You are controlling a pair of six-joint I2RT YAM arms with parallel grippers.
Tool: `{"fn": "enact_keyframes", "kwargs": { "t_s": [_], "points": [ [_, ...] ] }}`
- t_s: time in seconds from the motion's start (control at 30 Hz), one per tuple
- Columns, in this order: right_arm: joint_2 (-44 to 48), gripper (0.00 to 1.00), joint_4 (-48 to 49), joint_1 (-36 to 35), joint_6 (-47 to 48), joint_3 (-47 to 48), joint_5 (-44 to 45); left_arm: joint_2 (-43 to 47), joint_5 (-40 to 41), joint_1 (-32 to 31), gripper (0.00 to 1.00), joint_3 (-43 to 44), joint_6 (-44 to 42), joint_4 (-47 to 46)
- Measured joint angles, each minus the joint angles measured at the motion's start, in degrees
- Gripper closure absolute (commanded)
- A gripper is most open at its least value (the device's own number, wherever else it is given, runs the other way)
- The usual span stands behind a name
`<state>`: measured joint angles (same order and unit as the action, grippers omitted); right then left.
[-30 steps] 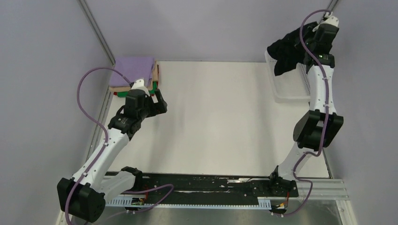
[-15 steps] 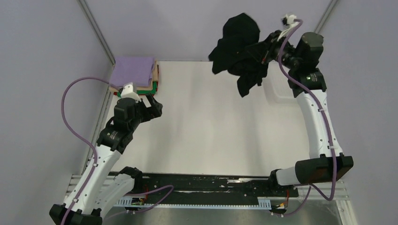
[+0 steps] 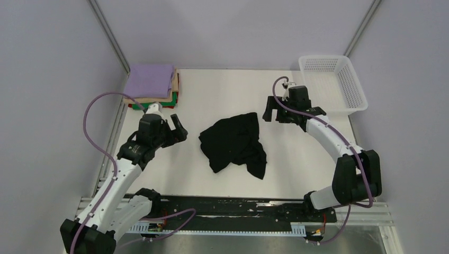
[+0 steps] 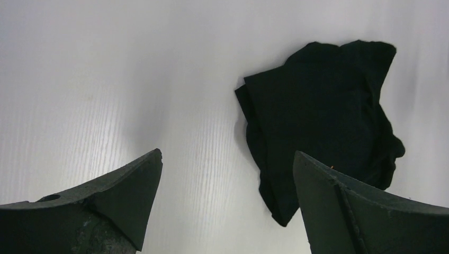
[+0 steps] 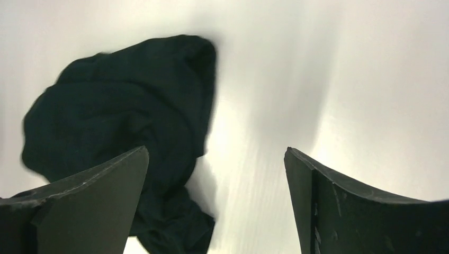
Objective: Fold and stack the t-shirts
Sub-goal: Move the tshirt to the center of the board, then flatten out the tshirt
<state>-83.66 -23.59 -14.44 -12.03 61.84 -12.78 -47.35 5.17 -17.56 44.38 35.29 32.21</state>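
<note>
Black crumpled cloth t-shirt lies between the wide-open left gripper and right gripper, both empty; best pinch opposite hems and pull it flat

t-shirt: black | top folded tee: lavender | basket: white | table: white

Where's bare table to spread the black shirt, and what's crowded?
Bare table lies between the black shirt and the far edge, bordered by the folded stack and the right gripper. A second strip lies between shirt and near edge. Crowded: the left gripper sits close to the shirt's left side; the basket fills the far right corner.
</note>
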Motion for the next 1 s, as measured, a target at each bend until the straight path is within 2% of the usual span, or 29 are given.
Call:
{"fn": "enact_keyframes", "kwargs": {
  "t_s": [0.13, 0.27, 0.53, 0.87, 1.0],
  "points": [
    [2.1, 0.00, 0.3, 0.5, -4.0, -3.9, 9.0, -3.0, -2.4, 0.0, 0.00, -2.4, 0.5, 0.8],
    [6.9, 0.00, 1.1, 0.5, -7.5, -7.9, 12.2, -5.2, -5.3, 0.0, 0.00, -4.5, 0.7, 1.5],
    [12.0, 0.00, 5.0, 0.5, -10.0, -13.6, 9.9, -12.4, -12.0, 0.0, 0.00, -5.6, 0.9, -4.8],
    [7.3, 0.00, 7.7, 0.5, -11.5, -13.9, 6.4, -34.6, -17.6, 0.0, 0.01, 1.3, 1.5, -15.1],
    [5.4, 0.00, 8.1, 0.5, -11.7, -13.8, 6.3, -40.6, -20.0, 0.0, 0.02, 3.4, 2.2, -19.0]
  ]
}}
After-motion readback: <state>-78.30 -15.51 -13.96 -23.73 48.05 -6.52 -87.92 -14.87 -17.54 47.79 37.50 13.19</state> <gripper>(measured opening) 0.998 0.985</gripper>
